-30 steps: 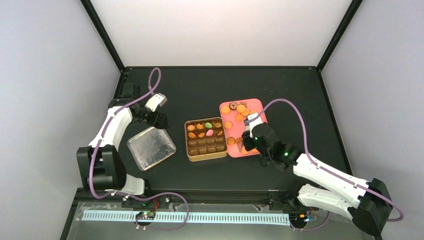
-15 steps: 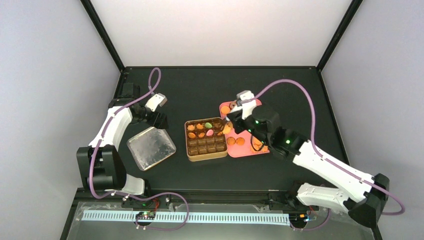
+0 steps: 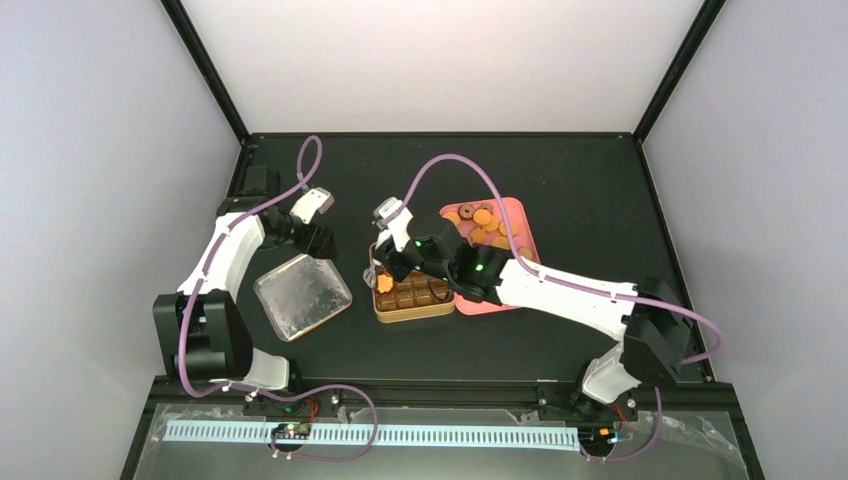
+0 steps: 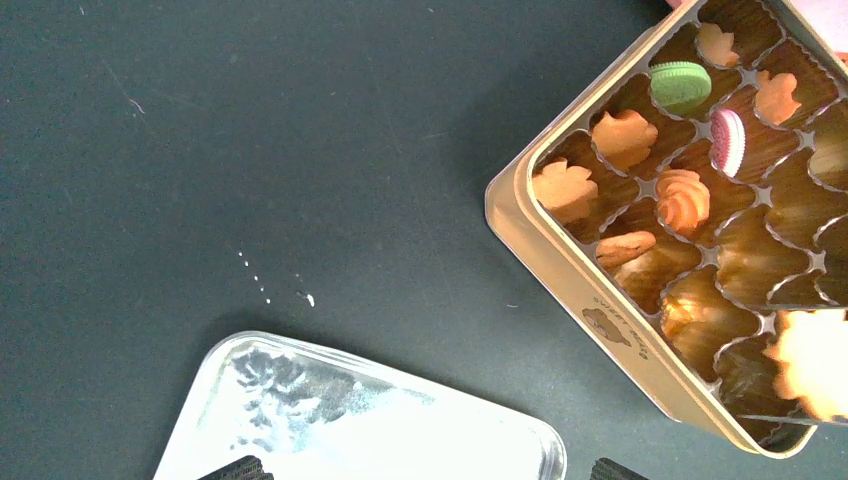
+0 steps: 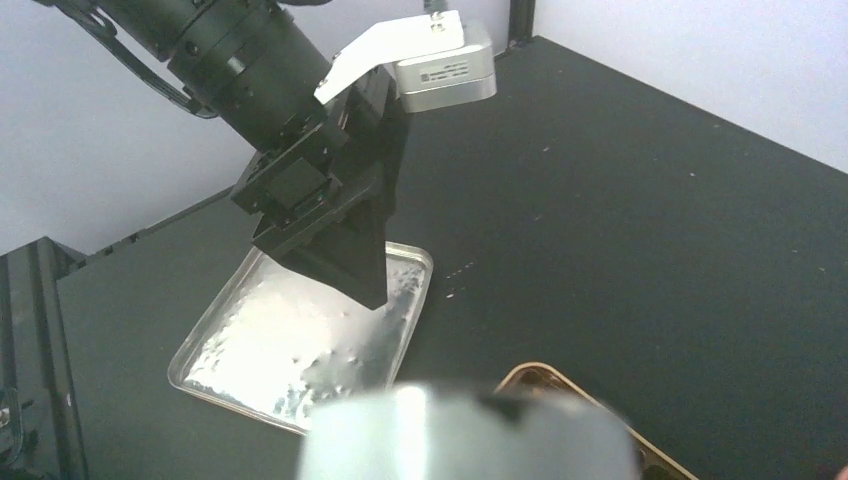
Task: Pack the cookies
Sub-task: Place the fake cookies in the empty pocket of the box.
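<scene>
The right end effector [image 3: 393, 265] is closed partway on what looks to be silvery metal tongs [image 5: 470, 435]. The wrist view is too soft to show the fingers themselves, but an orange flower-shaped cookie [image 4: 815, 362] hangs at the tongs' tip. That cookie hovers just above the golden-brown compartmented tin [image 4: 560, 262], over an empty cell along the tin's left side toward its near corner. The tin's far rows already hold orange biscuits [image 4: 622, 138], a green round biscuit [image 4: 680, 85] and a pink biscuit [image 4: 728, 140]; the nearer cells look bare. More orange and dark cookies [image 3: 484, 217] wait on the pink rectangular tray [image 3: 522, 245] just right of the tin. The left end effector [image 3: 320, 243] stands wide open and holds nothing, poised above the far edge of the silver metal lid [image 3: 302, 293], which lies on the black surface [image 3: 560, 170] left of the tin. The step in hand appears to be placing. It would go best with the cookie centred over one cell, lowered straight down until it sits within the scalloped dividers, and only then let go — a release from height could bounce it into a neighbouring cell or leave it on edge. The tongs should then lift straight up, clear of the tin wall.
</scene>
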Robot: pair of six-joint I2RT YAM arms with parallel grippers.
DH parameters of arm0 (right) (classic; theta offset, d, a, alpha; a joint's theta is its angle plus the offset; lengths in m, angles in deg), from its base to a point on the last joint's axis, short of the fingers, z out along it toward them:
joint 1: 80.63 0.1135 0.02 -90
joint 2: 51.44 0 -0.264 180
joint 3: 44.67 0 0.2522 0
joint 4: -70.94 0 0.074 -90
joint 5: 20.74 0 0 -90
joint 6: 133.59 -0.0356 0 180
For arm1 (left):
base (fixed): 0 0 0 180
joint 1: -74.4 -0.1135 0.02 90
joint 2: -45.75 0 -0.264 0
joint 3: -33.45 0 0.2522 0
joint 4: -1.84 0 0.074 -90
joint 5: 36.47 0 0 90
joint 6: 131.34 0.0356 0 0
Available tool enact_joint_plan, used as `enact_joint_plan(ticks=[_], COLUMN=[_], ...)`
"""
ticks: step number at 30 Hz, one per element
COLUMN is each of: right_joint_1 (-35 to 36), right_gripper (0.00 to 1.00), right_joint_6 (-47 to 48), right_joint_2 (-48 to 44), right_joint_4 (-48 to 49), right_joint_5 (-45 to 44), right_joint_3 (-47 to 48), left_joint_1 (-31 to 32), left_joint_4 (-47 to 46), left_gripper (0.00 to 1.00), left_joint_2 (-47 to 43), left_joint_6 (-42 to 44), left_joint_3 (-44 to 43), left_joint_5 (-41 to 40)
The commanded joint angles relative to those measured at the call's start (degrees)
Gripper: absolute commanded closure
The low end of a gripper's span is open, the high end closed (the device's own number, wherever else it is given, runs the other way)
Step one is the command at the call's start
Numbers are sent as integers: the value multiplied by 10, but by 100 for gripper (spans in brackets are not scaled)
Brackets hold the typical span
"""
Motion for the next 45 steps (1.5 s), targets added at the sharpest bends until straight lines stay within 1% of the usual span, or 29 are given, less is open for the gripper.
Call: enact_joint_plan(ticks=[1,6,10,20,25,32,39,41,45], right_joint_1=[3,3,3,3,3,2,-9,-20,-52], right_gripper=[75,73,68,65,61,61,62,62,62], right_joint_6=[14,18,17,19,24,28,36,36,27], right_joint_2=[25,43,51,61,60,56,11,-19,-98], right_joint_4=[49,52,52,61,61,58,36,29,22], right_joint_5=[11,9,5,-3,-9,-15,-47,-59,-75], right_joint_3=[35,35,29,32,36,40,29,10,-57], left_joint_1=[-3,-3,-3,-3,-3,-3,-3,-3,-3], left_joint_4=[15,16,14,17,17,18,17,18,16], left_gripper=[15,15,15,15,15,15,15,15,15], left_joint_2=[-10,-10,-8,-9,-9,-11,-8,-6,-3], left_joint_6=[14,17,16,18,16,16,15,15,16], left_joint_3=[-6,-6,-8,-7,-10,-10,-10,-12,-12], left_joint_5=[6,4,4,4,6,6,8,9,11])
